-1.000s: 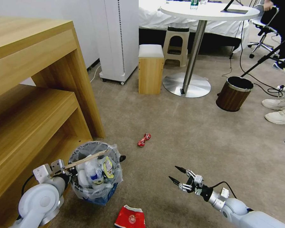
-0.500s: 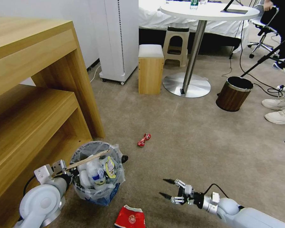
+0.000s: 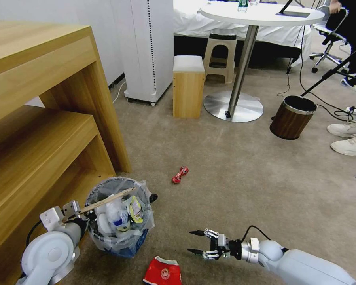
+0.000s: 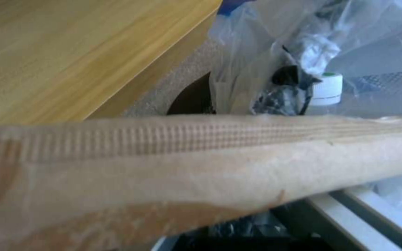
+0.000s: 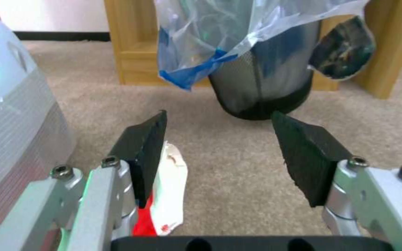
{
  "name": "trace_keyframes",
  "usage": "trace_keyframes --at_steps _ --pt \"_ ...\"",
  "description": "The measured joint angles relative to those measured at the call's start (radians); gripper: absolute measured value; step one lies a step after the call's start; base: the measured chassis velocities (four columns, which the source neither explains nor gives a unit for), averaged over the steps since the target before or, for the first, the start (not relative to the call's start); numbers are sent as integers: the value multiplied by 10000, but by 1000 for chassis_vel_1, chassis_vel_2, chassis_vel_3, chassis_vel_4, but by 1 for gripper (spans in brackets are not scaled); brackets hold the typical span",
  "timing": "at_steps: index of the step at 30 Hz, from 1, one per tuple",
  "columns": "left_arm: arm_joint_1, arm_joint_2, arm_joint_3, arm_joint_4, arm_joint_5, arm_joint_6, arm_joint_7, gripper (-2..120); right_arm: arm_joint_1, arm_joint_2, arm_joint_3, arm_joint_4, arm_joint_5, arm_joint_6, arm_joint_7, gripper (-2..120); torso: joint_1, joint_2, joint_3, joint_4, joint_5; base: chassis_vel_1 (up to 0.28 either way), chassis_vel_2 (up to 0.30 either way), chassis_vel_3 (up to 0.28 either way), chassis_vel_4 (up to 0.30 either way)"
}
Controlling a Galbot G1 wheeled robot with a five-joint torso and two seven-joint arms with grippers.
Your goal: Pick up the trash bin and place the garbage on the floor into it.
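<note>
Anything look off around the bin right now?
A brown paper packet pokes out past the trash bin rim toward the left tool. A flattened red cup and a red wrapper remain on the floor.

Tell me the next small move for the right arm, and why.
Probably ease the right gripper down and left onto the red paper cup: its jaws are open and empty, the cup lies flattened on the floor just beside them, near the trash bin.
</note>
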Motion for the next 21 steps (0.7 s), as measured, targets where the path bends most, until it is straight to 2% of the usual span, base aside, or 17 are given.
trace_keyframes --at_steps 10,13,21 --pt "-8 40 79 -190 -35 -10 -41 0 159 433 -383 -780 146 3 -1 60 1 0 0 -1 2 0 0 0 0" --pt "75 17 70 -316 -31 -14 -44 0 276 709 -487 -1376 264 3 -128 59 1 0 0 -1 1 0 0 0 0" --pt "143 -86 72 -483 29 -19 -45 0 573 1111 -978 -1897 510 3 -268 53 0 0 0 -1 1 0 0 0 0"
